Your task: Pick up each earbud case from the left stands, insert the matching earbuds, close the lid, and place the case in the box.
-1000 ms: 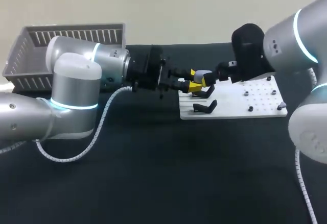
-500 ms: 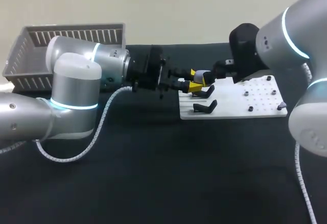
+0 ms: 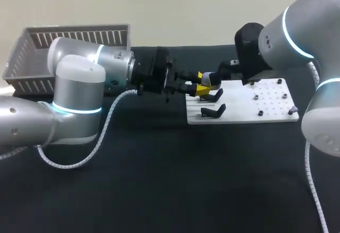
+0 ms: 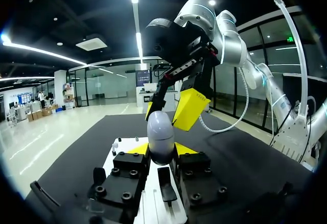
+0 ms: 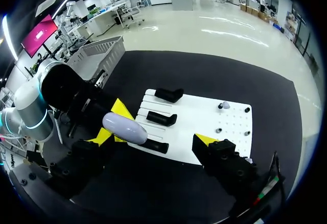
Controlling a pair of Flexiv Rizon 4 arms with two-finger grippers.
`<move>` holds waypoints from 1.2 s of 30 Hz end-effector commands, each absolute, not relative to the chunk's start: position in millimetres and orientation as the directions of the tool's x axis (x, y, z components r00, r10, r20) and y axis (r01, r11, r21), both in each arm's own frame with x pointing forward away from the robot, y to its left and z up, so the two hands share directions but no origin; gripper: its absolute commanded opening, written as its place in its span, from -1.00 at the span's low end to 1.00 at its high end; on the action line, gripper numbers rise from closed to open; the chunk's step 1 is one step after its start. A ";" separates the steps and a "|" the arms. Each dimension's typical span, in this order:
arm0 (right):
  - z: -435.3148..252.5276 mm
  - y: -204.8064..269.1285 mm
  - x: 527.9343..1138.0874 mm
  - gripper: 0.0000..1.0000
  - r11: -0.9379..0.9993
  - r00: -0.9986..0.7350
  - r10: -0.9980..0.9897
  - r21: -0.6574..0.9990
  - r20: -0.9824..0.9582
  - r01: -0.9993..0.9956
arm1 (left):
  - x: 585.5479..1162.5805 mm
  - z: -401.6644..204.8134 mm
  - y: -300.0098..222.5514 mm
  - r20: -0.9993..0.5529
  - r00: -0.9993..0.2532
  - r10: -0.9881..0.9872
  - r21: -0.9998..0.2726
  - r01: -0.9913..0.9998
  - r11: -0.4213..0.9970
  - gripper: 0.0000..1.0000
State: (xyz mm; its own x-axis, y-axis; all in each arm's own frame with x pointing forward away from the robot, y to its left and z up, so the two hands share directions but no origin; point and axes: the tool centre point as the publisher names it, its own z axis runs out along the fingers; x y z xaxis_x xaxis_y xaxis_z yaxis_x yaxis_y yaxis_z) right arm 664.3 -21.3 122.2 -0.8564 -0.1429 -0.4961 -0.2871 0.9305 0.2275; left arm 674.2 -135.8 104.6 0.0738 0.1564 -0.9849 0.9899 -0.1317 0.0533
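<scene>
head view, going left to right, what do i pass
box → left arm → left gripper → case → right arm

Our left arm (image 3: 79, 89) lies stretched out level, wrist bent and offset from the forearm. The left pincer (image 3: 199, 87) is clamped from both sides on the earbud case (image 4: 161, 129). Our right arm (image 3: 297, 36) bends down to face it. The right pincer (image 3: 215, 77) is spread wide, with one yellow finger on either side of the left pincer's tips.
</scene>
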 end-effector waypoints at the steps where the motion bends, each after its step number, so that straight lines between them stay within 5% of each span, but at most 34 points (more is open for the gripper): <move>1: 120.1 -23.8 664.9 1.00 0.945 -0.849 -0.127 0.196 -0.513 -0.260 | 673.1 103.9 -136.3 -0.985 0.075 0.153 0.055 0.989 -0.134 -1.00; 18: 158.4 -55.5 653.2 1.00 0.978 -0.798 -0.126 0.060 -0.590 -0.199 | 673.1 103.9 -136.3 -0.985 0.075 0.153 0.055 0.989 -0.134 -1.00; 36: 124.6 -142.6 618.5 1.00 0.974 -0.925 -0.217 -0.012 -0.312 -0.225 | 673.1 103.9 -136.3 -0.985 0.075 0.153 0.055 0.989 -0.134 -1.00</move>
State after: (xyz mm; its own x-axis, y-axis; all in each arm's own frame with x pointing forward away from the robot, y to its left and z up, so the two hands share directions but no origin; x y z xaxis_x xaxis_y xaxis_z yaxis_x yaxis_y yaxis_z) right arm 616.1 -134.1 122.3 -0.9046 -0.2039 -0.3743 -0.1967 0.9788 -0.0578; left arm 673.4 -136.3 104.6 0.0742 0.1547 -0.9852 0.9893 -0.1357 0.0532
